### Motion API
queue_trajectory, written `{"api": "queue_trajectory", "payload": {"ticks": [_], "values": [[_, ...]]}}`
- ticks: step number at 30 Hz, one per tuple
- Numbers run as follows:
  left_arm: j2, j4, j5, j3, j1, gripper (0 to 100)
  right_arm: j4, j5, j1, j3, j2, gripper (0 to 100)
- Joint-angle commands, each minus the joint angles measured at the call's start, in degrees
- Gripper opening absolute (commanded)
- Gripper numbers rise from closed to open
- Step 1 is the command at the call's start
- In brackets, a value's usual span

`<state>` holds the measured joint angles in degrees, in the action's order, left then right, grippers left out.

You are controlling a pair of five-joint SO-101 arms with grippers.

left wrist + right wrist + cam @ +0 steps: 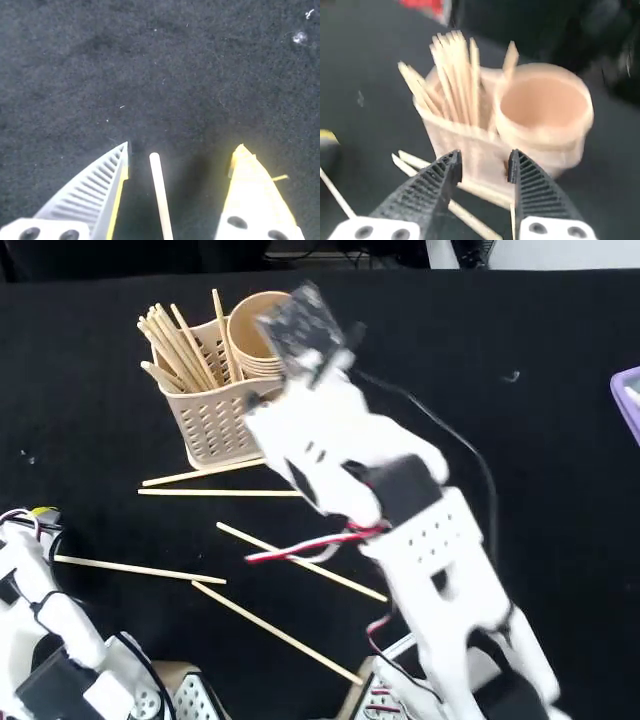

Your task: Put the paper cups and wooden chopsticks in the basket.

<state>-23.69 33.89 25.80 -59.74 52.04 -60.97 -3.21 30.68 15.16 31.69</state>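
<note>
Two arms at a black table (80, 360). The right arm (430, 540) stretches from near-right toward far-left and ends above the basket (215, 425). Right gripper (485, 154): black jaws apart, nothing held, basket wall seen past the tips.

Basket stands upright, far-left of centre. Paper cups (250, 345) are nested in its right half, mouths up. Bundled chopsticks (175, 340) stand on end in its left half, tops fanning up and to the far left.

The left arm (50, 630) sits at the near-left corner. Left gripper (183, 147): jaws spread, gripping nothing. One chopstick end (160, 195) lies on the cloth between them, closer to the grey jaw and touching neither, long axis running along the jaws.

Six loose chopsticks (275, 632) lie flat on the near side of the basket:
- two just beside its base, axis left-right
- one by the left arm, roughly left-right
- two mid-table, running far-left to near-right, roughly parallel
- one under the right arm, near the basket's near-right side
</note>
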Motion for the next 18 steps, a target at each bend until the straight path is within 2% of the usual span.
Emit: {"api": "queue_trajectory", "payload": {"ticks": [1,4,9,13,18], "values": [[-1.93,-0.70,0.18,1.63,-0.66,32,-0.26,0.44,-5.27,13.41,8.92,15.5],[-1.93,-0.44,-0.26,2.95,-1.36,32,5.89,0.35,-9.85,28.18,13.58,15.5],[-1.93,0.00,-8.97,5.67,-7.43,32,23.12,0.62,-18.11,49.89,16.31,15.2],[-1.93,4.92,-13.54,10.77,-10.33,32,31.47,0.62,-21.54,57.27,16.40,15.2],[-1.76,9.41,-16.26,18.15,-15.25,32,36.92,0.62,-21.45,60.79,16.31,15.2]]}}
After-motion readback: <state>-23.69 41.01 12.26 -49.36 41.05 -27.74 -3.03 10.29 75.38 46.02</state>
